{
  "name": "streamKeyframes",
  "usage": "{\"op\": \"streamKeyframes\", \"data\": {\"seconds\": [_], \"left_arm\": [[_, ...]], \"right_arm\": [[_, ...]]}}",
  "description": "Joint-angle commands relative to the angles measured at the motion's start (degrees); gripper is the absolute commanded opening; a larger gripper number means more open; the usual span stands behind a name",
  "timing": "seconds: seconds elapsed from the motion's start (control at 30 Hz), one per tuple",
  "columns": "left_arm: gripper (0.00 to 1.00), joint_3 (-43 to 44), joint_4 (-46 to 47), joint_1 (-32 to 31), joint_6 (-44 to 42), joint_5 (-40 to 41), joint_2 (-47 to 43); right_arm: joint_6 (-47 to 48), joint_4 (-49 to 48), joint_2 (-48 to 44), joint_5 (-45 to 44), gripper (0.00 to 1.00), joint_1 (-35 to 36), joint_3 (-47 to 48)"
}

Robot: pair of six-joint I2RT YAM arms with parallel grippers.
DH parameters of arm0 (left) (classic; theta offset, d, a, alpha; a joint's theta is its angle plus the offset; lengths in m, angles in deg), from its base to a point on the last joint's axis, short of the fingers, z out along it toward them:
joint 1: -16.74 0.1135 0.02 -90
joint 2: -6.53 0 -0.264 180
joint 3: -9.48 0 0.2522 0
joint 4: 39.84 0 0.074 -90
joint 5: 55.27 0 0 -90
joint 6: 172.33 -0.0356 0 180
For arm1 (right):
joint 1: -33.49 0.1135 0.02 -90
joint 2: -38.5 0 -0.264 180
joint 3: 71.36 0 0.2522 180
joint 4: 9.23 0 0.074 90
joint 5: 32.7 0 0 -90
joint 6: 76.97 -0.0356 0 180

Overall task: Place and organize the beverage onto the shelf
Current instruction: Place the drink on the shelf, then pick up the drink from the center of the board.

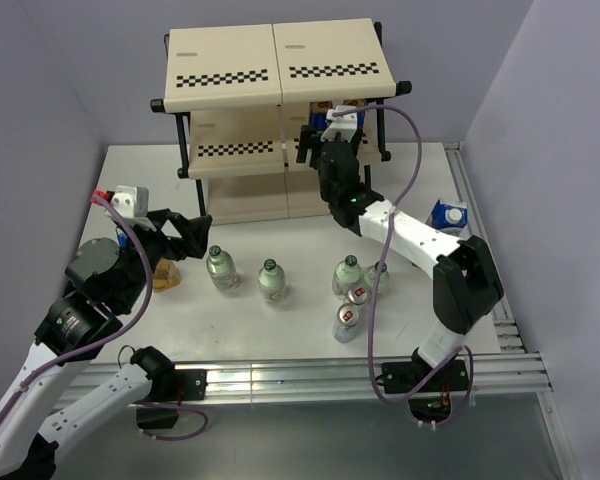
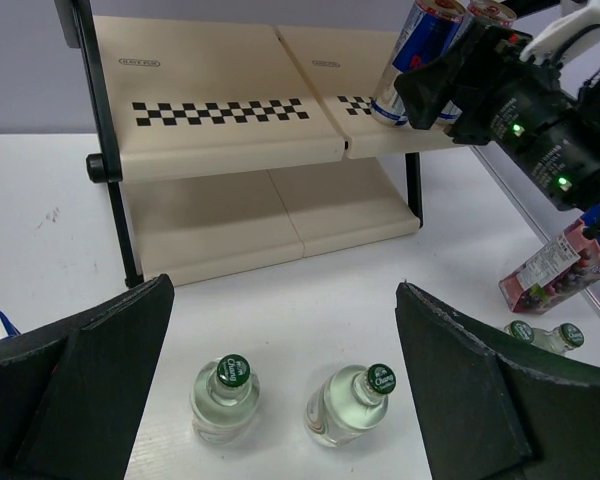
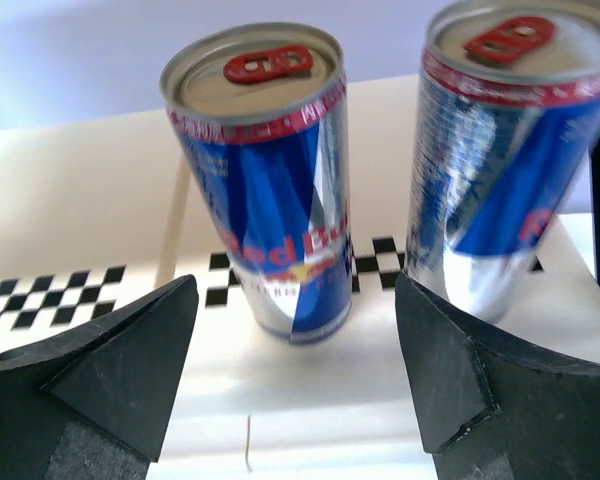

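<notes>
Shelf (image 1: 230,75): cream three-tier rack with smooth flat slabs, a black tube frame, and checkered strips along the tier edges.
My right gripper (image 3: 295,290): was reached in at the shelf's middle tier, right half. The matte black wedge fingers stood apart and weren't clamping anything.
Shiny can (image 3: 265,190): slim metal cylinder in silver, blue and red with a red pull tab. It stood upright on that tier between my fingers, with a gap on each side.
Second can (image 3: 500,170): same kind, just beside the first on the same tier.
My left gripper (image 2: 285,290): hung in front of the shelf's left half, jaws wide apart and empty.
Bottles (image 1: 271,280): four small clear round ones with green caps, upright on the white table (image 1: 430,170) in front of the shelf.
Loose cans (image 1: 347,322): two more stood in front of the shelf's right half, next to the bottles.
Grape carton (image 2: 550,275): boxy and purple, off the shelf's right end.
Yellow container (image 1: 165,275): front-left of the shelf, mostly hidden under my left arm.
</notes>
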Motion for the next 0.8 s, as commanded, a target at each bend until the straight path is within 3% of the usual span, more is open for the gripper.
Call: {"op": "streamKeyframes", "data": {"seconds": [0.0, 0.2, 0.47, 0.67, 0.77], "left_arm": [[1.00, 0.28, 1.75, 0.60, -0.36, 0.02, 0.24], [0.99, 0.28, 1.84, 1.13, 0.43, 3.26, 0.24], [0.99, -0.08, 2.28, 2.19, 1.40, 5.29, 1.21], [1.00, -0.34, 2.63, 3.24, 1.31, 4.24, 1.12], [0.99, -0.43, 2.54, 3.33, 1.14, 3.71, 1.12]], "right_arm": [[-3.10, -1.18, -5.74, -0.91, 0.87, 0.99, -2.68], [-7.33, 5.31, -14.98, 1.11, 0.87, 1.95, -9.01], [-11.55, 37.44, -31.83, 11.72, 0.86, 2.48, -9.62], [-16.47, 53.01, -43.98, 24.20, 0.79, 2.66, -15.34], [-18.23, 61.80, -47.15, 25.63, 0.75, 3.18, -16.22]]}}
